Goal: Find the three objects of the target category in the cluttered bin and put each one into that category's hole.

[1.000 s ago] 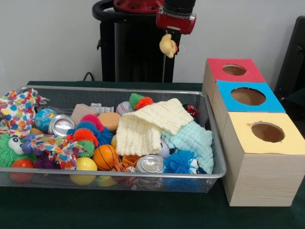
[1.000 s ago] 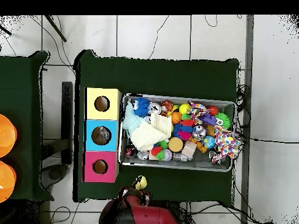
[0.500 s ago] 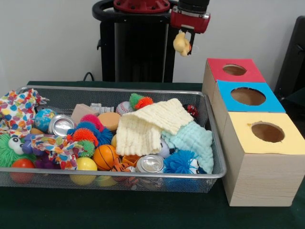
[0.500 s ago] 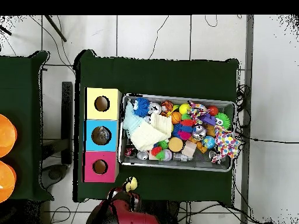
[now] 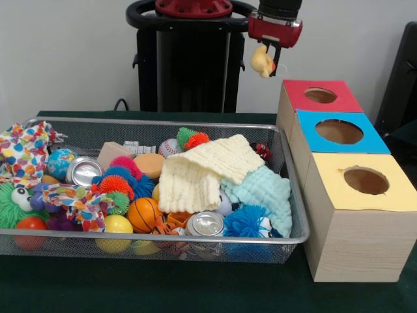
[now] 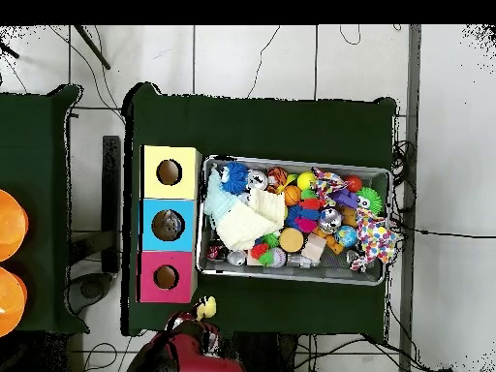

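Observation:
My gripper point(image 5: 266, 62) hangs high behind the bin's right end, shut on a small yellow duck toy point(image 5: 262, 60). The overhead view shows the duck point(image 6: 205, 308) just below the red box point(image 6: 166, 277), outside the bin. The wire bin point(image 5: 195, 239) holds balls, spiky toys, cans, a patterned cloth point(image 5: 25, 151), a cream cloth point(image 5: 202, 171) and a mint cloth point(image 5: 267, 192). To its right stand three boxes with round holes: red point(image 5: 320, 95) farthest, blue point(image 5: 339, 132) in the middle, yellow point(image 5: 365, 180) nearest. The duck hangs just left of the red box's far corner, above its top.
The bin and boxes sit on a dark green table point(image 6: 262, 126). A black pedestal point(image 5: 182, 59) rises behind the bin. Orange round things point(image 6: 10, 225) lie at the overhead view's left edge.
The gripper with the duck has travelled to the right in the front view, from above the bin's far edge toward the red box. Nothing in the bin moved.

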You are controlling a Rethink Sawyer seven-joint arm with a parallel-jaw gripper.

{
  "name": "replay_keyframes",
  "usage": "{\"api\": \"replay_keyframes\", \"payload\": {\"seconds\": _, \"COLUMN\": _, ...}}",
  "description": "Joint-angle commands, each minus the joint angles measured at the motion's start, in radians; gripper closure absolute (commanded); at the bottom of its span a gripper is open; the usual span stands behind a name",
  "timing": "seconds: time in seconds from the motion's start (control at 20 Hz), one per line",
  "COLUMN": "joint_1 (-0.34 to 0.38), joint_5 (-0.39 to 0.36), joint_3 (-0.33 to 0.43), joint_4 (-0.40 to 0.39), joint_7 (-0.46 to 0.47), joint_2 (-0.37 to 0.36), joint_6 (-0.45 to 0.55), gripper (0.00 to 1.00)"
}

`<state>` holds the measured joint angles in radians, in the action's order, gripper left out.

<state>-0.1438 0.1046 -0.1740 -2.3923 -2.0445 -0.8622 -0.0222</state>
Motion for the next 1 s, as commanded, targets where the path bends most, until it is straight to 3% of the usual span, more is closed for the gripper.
{"api": "replay_keyframes", "payload": {"seconds": 0.05, "joint_1": -0.013, "joint_5": 0.1, "joint_3": 0.042, "joint_4": 0.032, "joint_7": -0.263, "joint_2": 0.047, "joint_6": -0.049, "gripper": 1.0}}
{"api": "replay_keyframes", "payload": {"seconds": 0.2, "joint_1": -0.037, "joint_5": 0.124, "joint_3": 0.04, "joint_4": 0.033, "joint_7": -0.276, "joint_2": 0.048, "joint_6": -0.046, "gripper": 1.0}}
{"api": "replay_keyframes", "payload": {"seconds": 0.5, "joint_1": -0.148, "joint_5": 0.241, "joint_3": 0.021, "joint_4": 0.058, "joint_7": -0.311, "joint_2": 0.068, "joint_6": -0.027, "gripper": 1.0}}
{"api": "replay_keyframes", "payload": {"seconds": 1.0, "joint_1": -0.216, "joint_5": 0.329, "joint_3": -0.028, "joint_4": 0.093, "joint_7": -0.267, "joint_2": 0.051, "joint_6": 0.056, "gripper": 1.0}}
